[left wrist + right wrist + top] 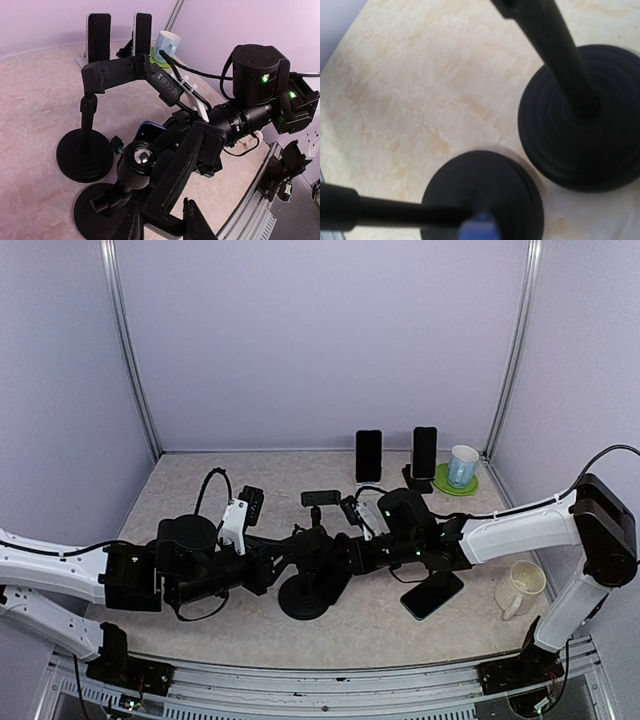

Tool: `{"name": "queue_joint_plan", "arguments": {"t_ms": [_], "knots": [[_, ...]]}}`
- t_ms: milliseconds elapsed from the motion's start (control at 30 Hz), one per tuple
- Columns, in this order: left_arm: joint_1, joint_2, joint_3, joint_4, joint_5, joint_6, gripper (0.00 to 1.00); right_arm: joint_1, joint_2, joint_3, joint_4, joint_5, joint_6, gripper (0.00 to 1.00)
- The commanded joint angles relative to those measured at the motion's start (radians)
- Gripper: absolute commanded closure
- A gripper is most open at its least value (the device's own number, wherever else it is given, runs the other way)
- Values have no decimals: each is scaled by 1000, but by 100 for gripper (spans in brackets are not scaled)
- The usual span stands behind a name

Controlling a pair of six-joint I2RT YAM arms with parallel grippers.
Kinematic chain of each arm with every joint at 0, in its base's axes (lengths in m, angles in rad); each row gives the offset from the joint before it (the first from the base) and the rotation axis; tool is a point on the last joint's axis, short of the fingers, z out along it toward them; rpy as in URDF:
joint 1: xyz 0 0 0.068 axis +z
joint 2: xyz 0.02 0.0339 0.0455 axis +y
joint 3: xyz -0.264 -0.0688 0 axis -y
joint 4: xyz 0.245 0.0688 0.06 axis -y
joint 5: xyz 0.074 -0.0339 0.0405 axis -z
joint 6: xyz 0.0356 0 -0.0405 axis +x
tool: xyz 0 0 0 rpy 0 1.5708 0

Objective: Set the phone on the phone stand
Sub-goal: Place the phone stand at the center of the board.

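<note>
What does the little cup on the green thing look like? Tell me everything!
The cup is light blue and white, and smooth and shiny like ceramic. It has a wide open top. It stands upright on a round green coaster in the far right corner of the table. A dark phone is propped upright just to its left. Only the coaster seems to touch the cup.

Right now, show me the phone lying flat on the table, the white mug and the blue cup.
flat phone (432, 595): top view, middle of its dark face.
white mug (524, 592): top view, on its outer wall.
blue cup (461, 472): top view, on its side wall.
</note>
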Motion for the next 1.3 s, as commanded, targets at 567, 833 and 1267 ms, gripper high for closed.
{"name": "queue_joint_plan", "arguments": {"t_ms": [567, 833, 1267], "knots": [[2, -29, 214, -290, -74, 73, 91, 72, 105, 62, -203, 139, -57, 100], [2, -24, 183, -240, -74, 71, 91, 72, 46, 63, -191, 103, -79, 100], [27, -17, 206, -192, -31, 143, 90, 12, -367, 85, -370, 11, -268, 100]]}}
